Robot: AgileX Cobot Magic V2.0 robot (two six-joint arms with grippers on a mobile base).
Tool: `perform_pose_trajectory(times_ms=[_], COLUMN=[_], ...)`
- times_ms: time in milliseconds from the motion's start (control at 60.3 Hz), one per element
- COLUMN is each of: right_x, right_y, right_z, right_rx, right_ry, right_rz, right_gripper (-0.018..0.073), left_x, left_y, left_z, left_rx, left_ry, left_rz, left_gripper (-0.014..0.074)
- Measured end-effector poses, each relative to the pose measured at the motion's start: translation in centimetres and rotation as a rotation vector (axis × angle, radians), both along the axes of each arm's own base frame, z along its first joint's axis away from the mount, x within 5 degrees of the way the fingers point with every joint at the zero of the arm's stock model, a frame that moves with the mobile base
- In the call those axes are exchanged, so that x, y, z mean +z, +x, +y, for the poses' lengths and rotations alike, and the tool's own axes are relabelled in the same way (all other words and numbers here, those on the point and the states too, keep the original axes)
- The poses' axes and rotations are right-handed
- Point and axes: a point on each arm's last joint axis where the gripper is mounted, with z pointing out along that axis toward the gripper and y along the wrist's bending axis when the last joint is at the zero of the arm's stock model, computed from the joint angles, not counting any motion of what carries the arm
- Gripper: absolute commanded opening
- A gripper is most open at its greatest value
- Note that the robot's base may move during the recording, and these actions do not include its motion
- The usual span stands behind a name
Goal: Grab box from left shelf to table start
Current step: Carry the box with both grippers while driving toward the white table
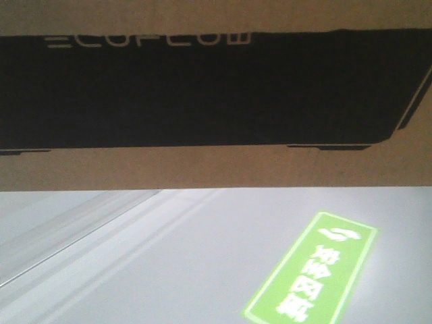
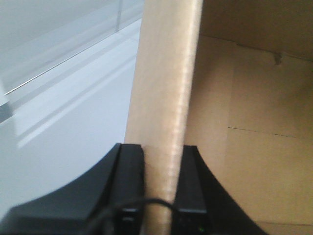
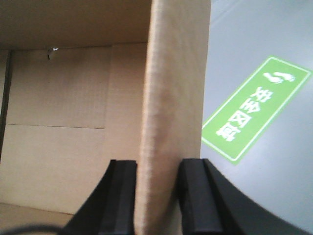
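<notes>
The brown cardboard box (image 1: 202, 170) fills the top of the front view, its black ECOFLOW panel (image 1: 202, 88) facing me. It hangs above a pale grey floor. In the left wrist view my left gripper (image 2: 164, 148) is shut on an upright cardboard wall of the box (image 2: 166, 73), with one black finger (image 2: 131, 169) on each side. My right gripper (image 3: 157, 162) is shut the same way on the opposite wall (image 3: 176, 73), and the open inside of the box (image 3: 63, 107) shows to its left. The left shelf and the table are out of view.
A green floor sign (image 1: 312, 270) with white characters and footprints lies below the box at the right, also seen as the green sign (image 3: 254, 107) past the right gripper. Pale grey floor (image 1: 169, 270) with straight ledge lines (image 2: 58, 73) runs at the left.
</notes>
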Motion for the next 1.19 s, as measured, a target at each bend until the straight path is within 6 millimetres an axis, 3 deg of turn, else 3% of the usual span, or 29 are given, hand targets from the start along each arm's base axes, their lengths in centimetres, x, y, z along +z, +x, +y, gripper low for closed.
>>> perform_pose_trajectory(times_ms=[1193], right_x=[0.0], right_y=[0.0], right_z=[0.0], right_rx=[0.0], right_ry=[0.0], right_rz=[0.0], right_gripper=[0.0026], left_x=[0.0], left_y=[0.0], left_z=[0.0], left_rx=[0.0], left_ry=[0.0], left_rz=[0.0], left_gripper=[-0.0085])
